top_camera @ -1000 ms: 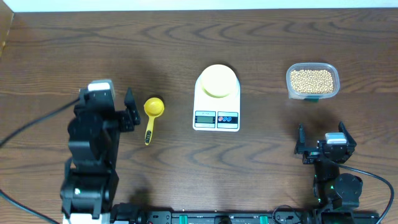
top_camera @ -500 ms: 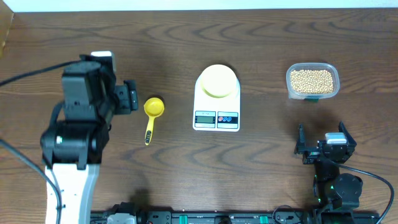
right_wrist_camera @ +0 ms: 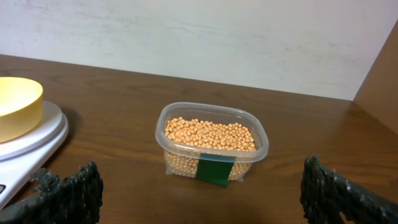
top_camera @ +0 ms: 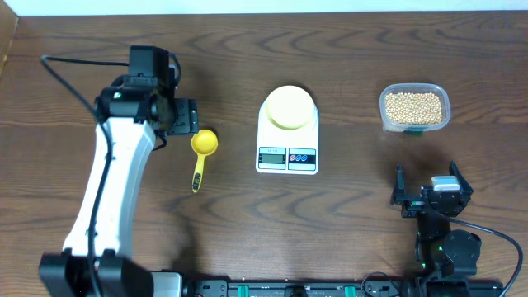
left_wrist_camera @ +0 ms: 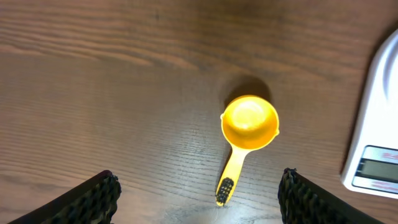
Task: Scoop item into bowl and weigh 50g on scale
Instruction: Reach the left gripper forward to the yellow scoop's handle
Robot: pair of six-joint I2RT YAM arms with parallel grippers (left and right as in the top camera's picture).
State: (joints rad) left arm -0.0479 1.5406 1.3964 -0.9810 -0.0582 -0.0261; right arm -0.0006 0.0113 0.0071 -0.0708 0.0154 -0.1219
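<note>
The wood table [top_camera: 330,239] bears everything. The white scale [top_camera: 287,157] sits at its centre, and its display and button markings are too small to read. The left gripper [top_camera: 183,124] hangs left of the scale, jaws spread wide and gripping nothing. The right gripper [top_camera: 427,183], at the near right, is equally wide and empty, facing the clear tub [right_wrist_camera: 264,149] well beyond it. The pale bowl [top_camera: 289,107] rests on the scale's platform. The yellow scoop [left_wrist_camera: 249,121] lies flat between the left jaws' line, untouched, handle toward them. The tub's green label [right_wrist_camera: 216,169] shows no readable writing. The beans [right_wrist_camera: 208,134] fill the tub, far from the left jaws
</note>
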